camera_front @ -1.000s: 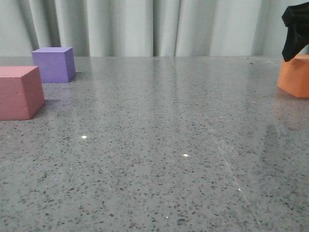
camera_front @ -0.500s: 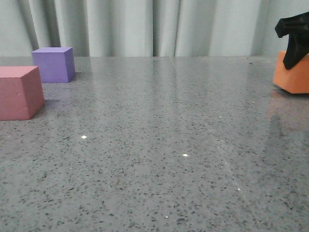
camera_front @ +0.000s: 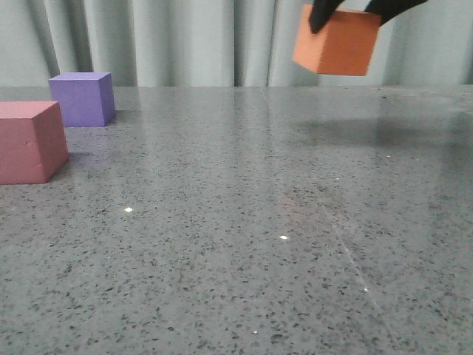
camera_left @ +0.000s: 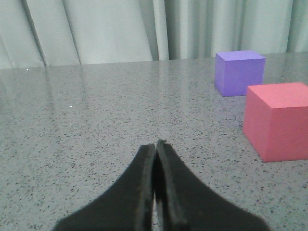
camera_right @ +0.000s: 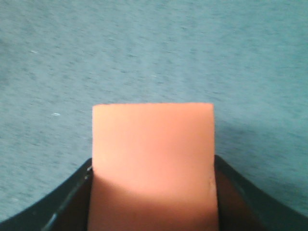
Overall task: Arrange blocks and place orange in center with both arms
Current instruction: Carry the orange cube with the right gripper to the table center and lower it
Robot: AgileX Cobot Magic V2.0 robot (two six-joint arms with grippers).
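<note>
Aloft, right gripper jaws clamping orange cube

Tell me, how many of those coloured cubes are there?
3. The pinkish-red cube sits on the table at the near left, the purple cube just behind it, and the orange cube is held in the air by the right end effector, upper right.

Orange cube held aloft, tilted, pink cube beside purple cube
</note>
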